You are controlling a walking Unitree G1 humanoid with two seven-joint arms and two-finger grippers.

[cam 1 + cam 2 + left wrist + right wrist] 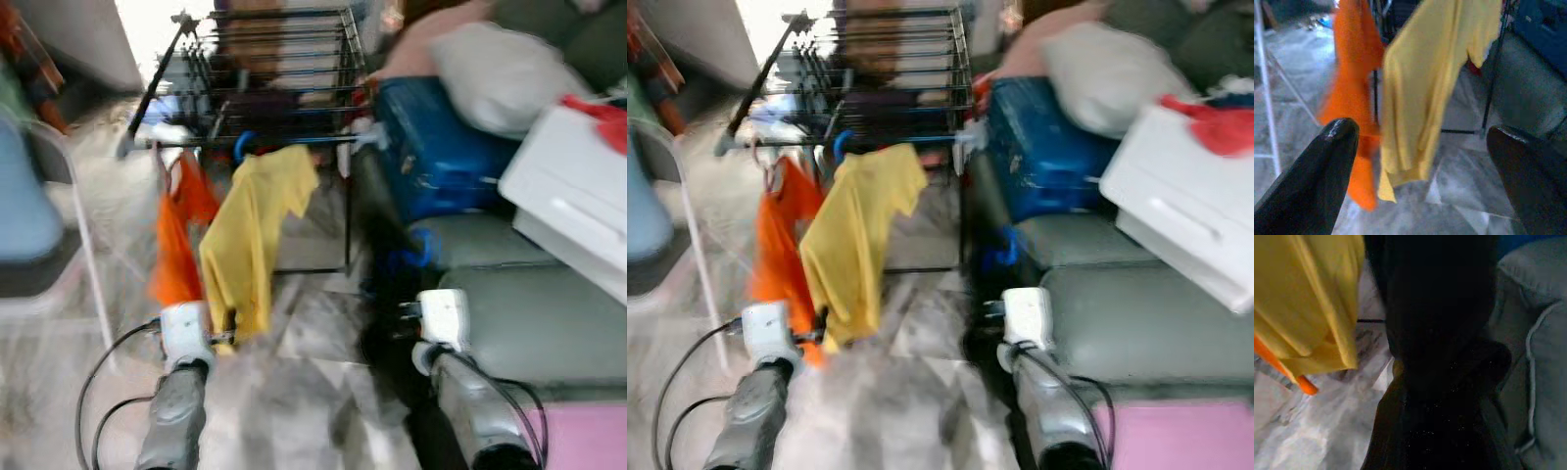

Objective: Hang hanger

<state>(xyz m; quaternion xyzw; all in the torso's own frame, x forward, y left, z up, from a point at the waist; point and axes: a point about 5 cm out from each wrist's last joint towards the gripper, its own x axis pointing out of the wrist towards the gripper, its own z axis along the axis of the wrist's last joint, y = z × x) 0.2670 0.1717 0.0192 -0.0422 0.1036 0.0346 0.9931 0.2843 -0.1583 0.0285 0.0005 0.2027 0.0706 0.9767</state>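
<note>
A black wire drying rack (274,59) stands ahead on the marble floor. From its front rail hang a yellow shirt (255,235) on a blue hanger (242,147) and, to its left, an orange garment (176,245). My left gripper (1420,132) is open and holds nothing, low in front of the hems of the yellow shirt (1435,83) and the orange garment (1354,93). My right gripper (404,323) is low beside the sofa, and a dark mass (1440,333) covers the middle of its wrist view. Both eye views are blurred.
A grey-green sofa (529,313) runs along the right, piled with a blue bag (441,147), a white bundle (500,73) and a white box (578,196). A white tubular frame (83,235) stands at the left. Pale marble floor (294,392) lies between my arms.
</note>
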